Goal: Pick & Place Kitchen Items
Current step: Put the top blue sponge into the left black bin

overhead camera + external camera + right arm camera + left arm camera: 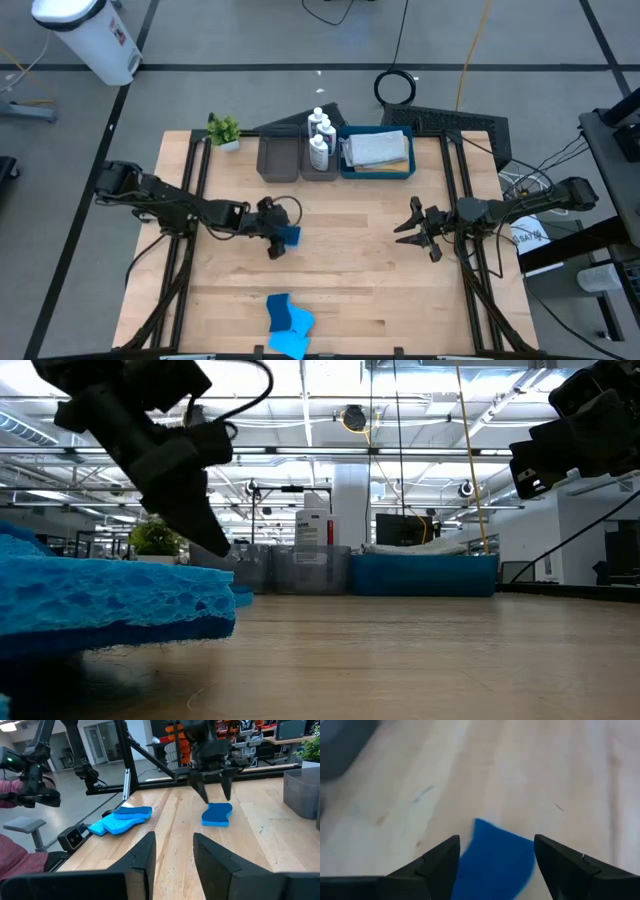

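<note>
A dark-blue sponge (pixel 291 236) (pixel 217 814) lies flat on the wooden table, left of centre. My left gripper (pixel 277 243) (pixel 216 797) slants down over it, open. In the left wrist view one finger stands on each side of the sponge (pixel 495 865) with a gap between them, and I see no contact. Near the table's front edge a dark-blue sponge and two light-blue sponges (pixel 288 322) (pixel 122 819) lie in a small heap, looming large in the low view (pixel 110 600). My right gripper (pixel 415 230) (pixel 174 845) waits level at the table's right, mostly closed and with nothing in it.
At the far edge stand two grey trays (pixel 278 158), one holding white bottles (pixel 320 135), and a blue tray (pixel 345 165) with a folded grey cloth (pixel 378 148). A small potted plant (pixel 224 130) sits far left. A person's sleeve (pixel 12 852) shows beyond the near edge.
</note>
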Robot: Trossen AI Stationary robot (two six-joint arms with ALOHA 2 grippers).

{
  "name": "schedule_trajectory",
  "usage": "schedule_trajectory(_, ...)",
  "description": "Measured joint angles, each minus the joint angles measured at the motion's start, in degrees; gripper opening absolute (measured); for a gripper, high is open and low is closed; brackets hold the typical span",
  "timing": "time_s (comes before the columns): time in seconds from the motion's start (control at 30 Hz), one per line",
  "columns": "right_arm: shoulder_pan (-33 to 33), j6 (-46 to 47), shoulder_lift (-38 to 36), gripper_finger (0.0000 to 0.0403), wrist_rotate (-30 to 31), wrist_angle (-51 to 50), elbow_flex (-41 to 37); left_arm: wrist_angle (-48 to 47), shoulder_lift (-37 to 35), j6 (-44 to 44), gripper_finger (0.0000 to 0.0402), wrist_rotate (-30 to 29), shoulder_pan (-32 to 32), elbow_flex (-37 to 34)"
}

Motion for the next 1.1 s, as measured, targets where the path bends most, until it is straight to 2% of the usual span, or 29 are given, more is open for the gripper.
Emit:
schedule_trajectory(0.13, 0.00, 0.39, 0.04, 0.0100, -0.02, -0.53, 0.00, -0.19, -0.02, 15.06, 0.0257, 0.42, -1.44, 0.48)
schedule_trajectory(0.23, 0.00, 0.39, 0.13, 0.0100, -0.01, -1.15, 0.00, -2.38, 0.84, 20.53, 0.0257, 0.08, -1.79, 0.48)
schedule_trajectory(0.33, 0.00, 0.39, 0.27, 0.0100, 0.00, -1.21, 0.00, -4.59, 0.78, 20.03, 0.0257, 0.24, -1.12, 0.49)
schedule_trajectory(0.43, 0.01, 0.59, 0.37, 0.0100, 0.00, -1.09, 0.00, -8.21, 0.85, 15.54, 0.0258, 0.44, 0.41, 0.48)
schedule_trajectory(0.6, 0.01, 1.46, 0.37, 0.0100, 0.00, -0.74, 0.00, -8.61, 0.82, 8.69, 0.0258, 6.05, 3.03, 0.48)
schedule_trajectory(0.7, 0.01, 1.49, 0.37, 0.0100, 0.00, -0.74, 0.00, -9.10, 0.82, 9.00, 0.0264, 8.10, 3.87, 0.48)
schedule_trajectory(1.1, 0.02, 1.48, 0.37, 0.0100, -0.02, -0.83, 0.00, -9.67, 1.93, 15.75, 0.0337, 7.55, 4.24, 0.48)
